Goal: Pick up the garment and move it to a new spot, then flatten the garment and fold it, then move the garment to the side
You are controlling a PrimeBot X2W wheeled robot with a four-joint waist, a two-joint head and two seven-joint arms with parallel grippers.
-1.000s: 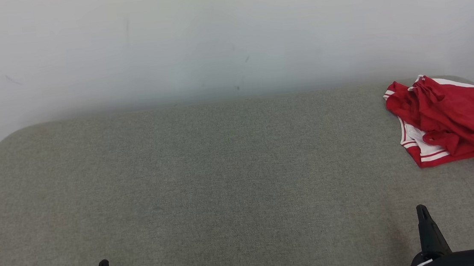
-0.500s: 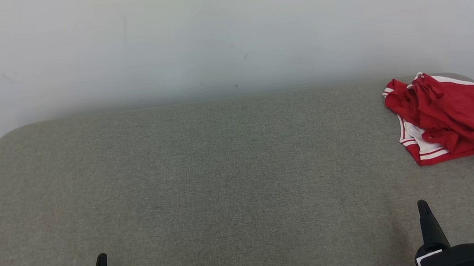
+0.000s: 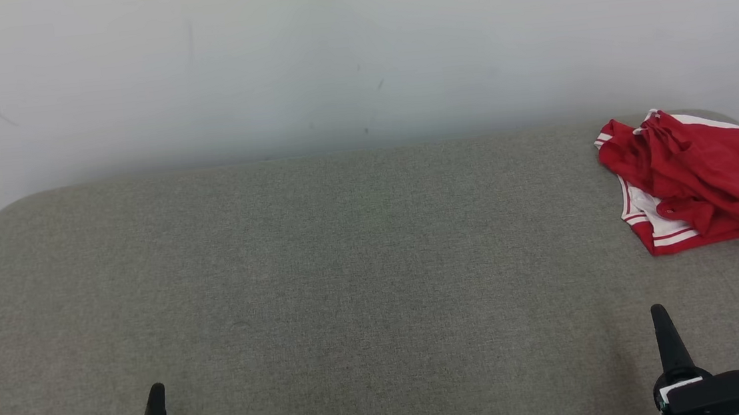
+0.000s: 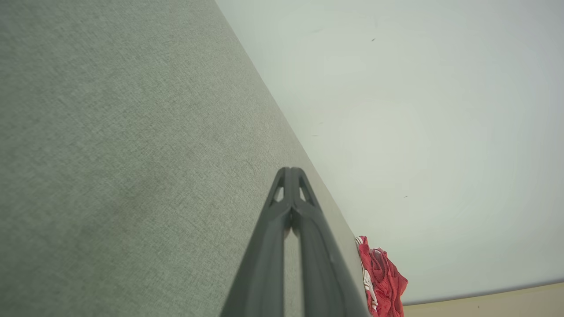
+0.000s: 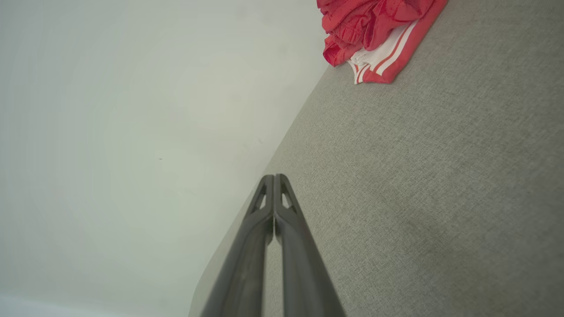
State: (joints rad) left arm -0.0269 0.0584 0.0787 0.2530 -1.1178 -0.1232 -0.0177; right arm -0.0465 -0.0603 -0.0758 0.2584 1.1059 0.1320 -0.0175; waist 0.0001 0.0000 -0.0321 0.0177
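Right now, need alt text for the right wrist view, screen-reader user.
A crumpled red garment with white stripes lies at the top of the view on a grey fabric-covered table, apart from the right gripper, whose two dark fingers are shut together and empty, rising from the bottom edge. A plain pale wall takes up the left side.

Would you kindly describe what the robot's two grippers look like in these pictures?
The left gripper and right gripper look alike: each has two long, dark grey jaws tapering to a slim tip, with small triangular cut-outs near the tip. The right one's black base carries a small white label.
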